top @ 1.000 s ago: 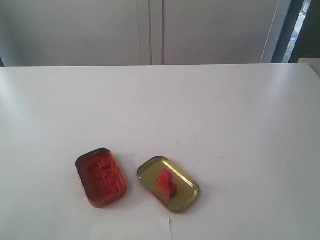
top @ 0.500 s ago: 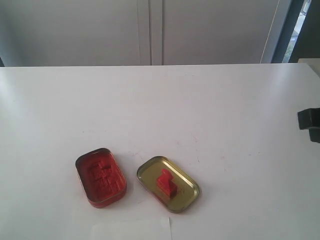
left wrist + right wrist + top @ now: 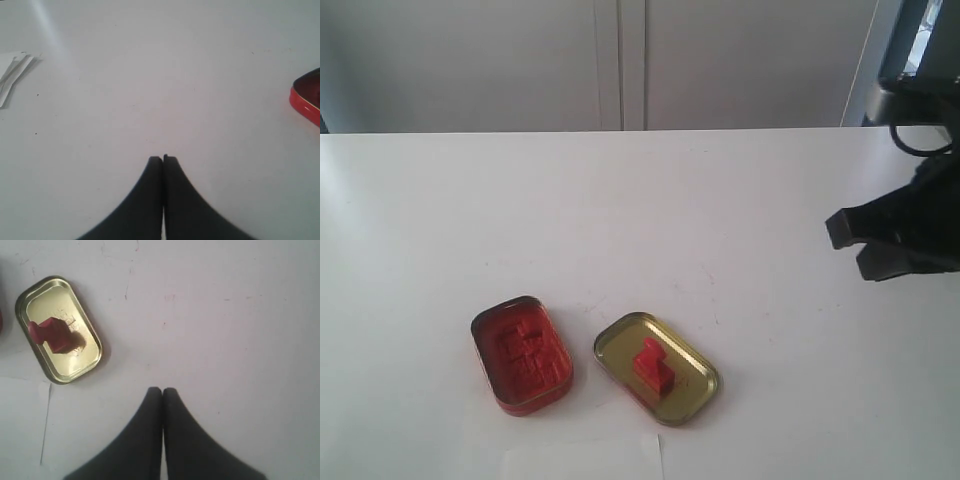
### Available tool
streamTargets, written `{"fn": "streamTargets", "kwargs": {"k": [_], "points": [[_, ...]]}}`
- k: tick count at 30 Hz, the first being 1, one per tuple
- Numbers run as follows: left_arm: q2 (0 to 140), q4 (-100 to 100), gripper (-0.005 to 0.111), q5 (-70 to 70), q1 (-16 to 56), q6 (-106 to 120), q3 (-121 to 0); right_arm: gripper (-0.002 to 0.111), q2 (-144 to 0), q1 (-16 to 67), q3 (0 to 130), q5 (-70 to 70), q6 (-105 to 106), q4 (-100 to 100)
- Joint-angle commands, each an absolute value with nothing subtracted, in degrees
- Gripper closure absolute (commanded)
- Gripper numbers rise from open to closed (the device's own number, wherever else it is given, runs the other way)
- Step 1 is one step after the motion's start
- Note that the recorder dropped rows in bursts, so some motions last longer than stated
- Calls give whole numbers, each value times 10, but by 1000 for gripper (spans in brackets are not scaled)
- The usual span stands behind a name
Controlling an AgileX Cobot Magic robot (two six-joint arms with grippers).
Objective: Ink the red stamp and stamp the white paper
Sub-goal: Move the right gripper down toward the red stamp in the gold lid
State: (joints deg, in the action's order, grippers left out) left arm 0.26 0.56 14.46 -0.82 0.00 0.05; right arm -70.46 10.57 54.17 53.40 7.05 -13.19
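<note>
The red stamp [image 3: 651, 365] sits inside the shallow gold tin lid [image 3: 694, 380] and appears to stand on its base with the handle up. That keeps its face off the desk [image 3: 720, 200] and leaves the handle free for a pinch from above. Just beside the lid, to its left in the exterior view, the open ink pad tin [image 3: 520, 353] lies with its red pad facing up to take the stamp. The white paper [image 3: 582, 460] lies flat in front of both tins, near enough that inking and stamping likely need only short moves. The right end effector [image 3: 162, 389] hangs above bare desk well to the right of the lid, its fingers pressed together and gripping nothing. It probably has to spread them before reaching for the handle. The left end effector [image 3: 163, 157] is likewise closed and empty over bare desk.
</note>
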Motion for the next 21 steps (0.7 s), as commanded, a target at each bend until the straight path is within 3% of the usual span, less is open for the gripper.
{"fn": "streamTargets", "kwargs": {"k": [1,21], "points": [[0,13,107,146,-6,0,0,108,-747,131,576,538,77,-135],[0,13,107,146,-6,0,0,108,-924,250,687,564,77,-133]]}}
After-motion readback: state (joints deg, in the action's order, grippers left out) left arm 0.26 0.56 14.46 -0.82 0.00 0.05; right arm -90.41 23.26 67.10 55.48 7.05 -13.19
